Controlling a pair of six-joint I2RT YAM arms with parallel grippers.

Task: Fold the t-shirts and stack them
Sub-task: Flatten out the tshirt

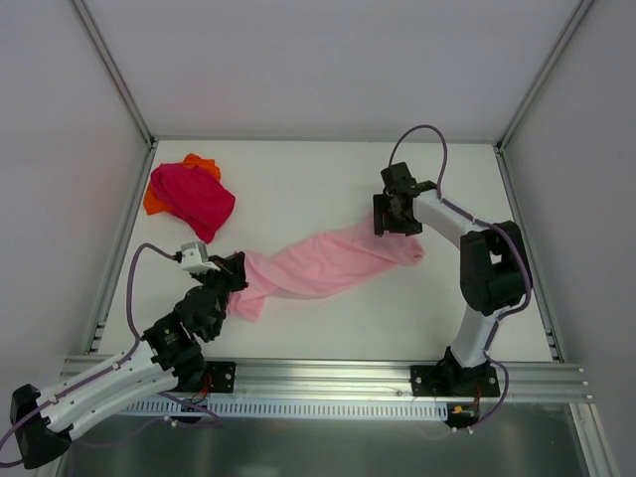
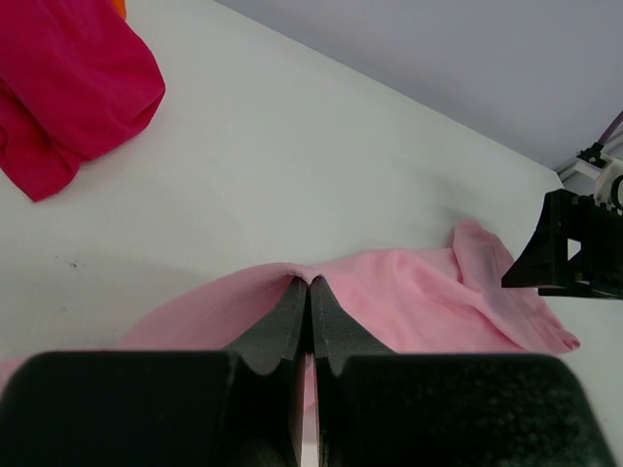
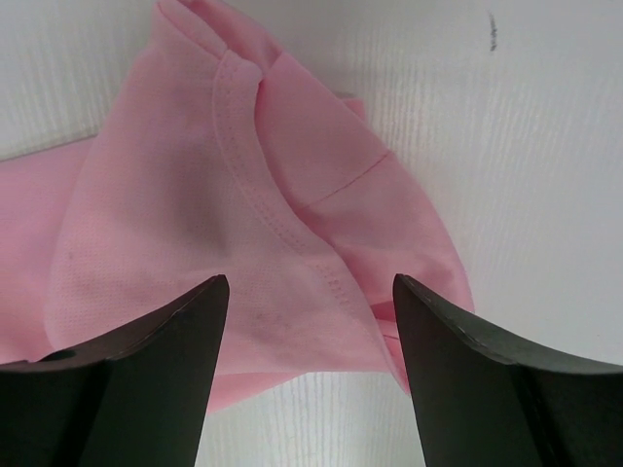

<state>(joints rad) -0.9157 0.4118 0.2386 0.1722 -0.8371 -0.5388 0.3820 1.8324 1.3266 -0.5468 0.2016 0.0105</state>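
At the far left of the white table [image 1: 298, 179] lies a crumpled magenta t-shirt [image 1: 194, 196]. It sits on top of an orange t-shirt [image 1: 202, 162], of which only two edges peek out, so how the orange one lies cannot be told.

Nearer the front, the left gripper [image 1: 237, 273] is pinched tight on the left end of the light pink t-shirt [image 1: 328, 263]. In the left wrist view its two fingers meet with only a fold of pink cloth squeezed between them, and the fabric bunches up at the tips.

From there the light pink t-shirt runs as a long, twisted band across the middle of the table, up and to the right, well apart from the magenta and orange pair. Its right end lies rumpled in overlapping folds, showing a stitched hem and a seam.

Over that right end hangs the right gripper [image 1: 395, 221], its jaws spread wide and gripping nothing. In the right wrist view the pink cloth lies between and below the two fingers. Whether the fingertips touch the fabric is hard to say from this angle.
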